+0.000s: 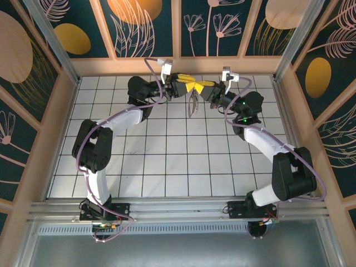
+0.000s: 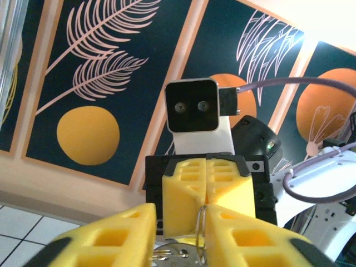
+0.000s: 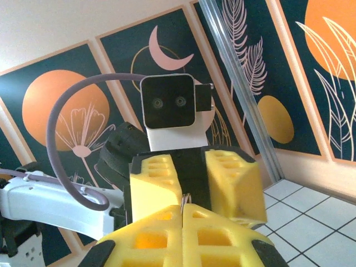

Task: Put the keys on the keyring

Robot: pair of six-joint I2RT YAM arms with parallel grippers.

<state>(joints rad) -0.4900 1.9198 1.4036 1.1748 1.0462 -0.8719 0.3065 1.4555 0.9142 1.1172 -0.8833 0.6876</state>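
Painted wall panels (image 1: pixel 139 25), dark with orange discs and pale leaf outlines, enclose a white tiled desk (image 1: pixel 167 161). The left arm (image 1: pixel 119 119) and the right arm (image 1: pixel 267 146) rise from the near edge and curve inward, meeting above the far middle of the desk.

In the top view, the left end effector (image 1: pixel 188 84) and the right end effector (image 1: pixel 202 87) stand tip to tip, their yellow fingers forming a bow-tie shape.

Left wrist view: the left end effector (image 2: pixel 178 222) is parted, a clear gap between its two fingers. Facing it, the right end effector (image 2: pixel 207 192) has its fingers pressed flat together.

Right wrist view: the right end effector (image 3: pixel 183 217) is fully closed, and the left end effector (image 3: pixel 192 183) opposite shows its fingers spread.

The keyring (image 2: pixel 201 231) is a thin silvery wire loop pinched in the seam of the right fingers. It reaches into the gap of the left end effector, close to one finger; contact there cannot be told.

In the top view, the keyring (image 1: pixel 193 95) hangs just below the meeting fingertips, above the desk. The keys (image 1: pixel 192 107) appear to dangle from it, too small to separate.
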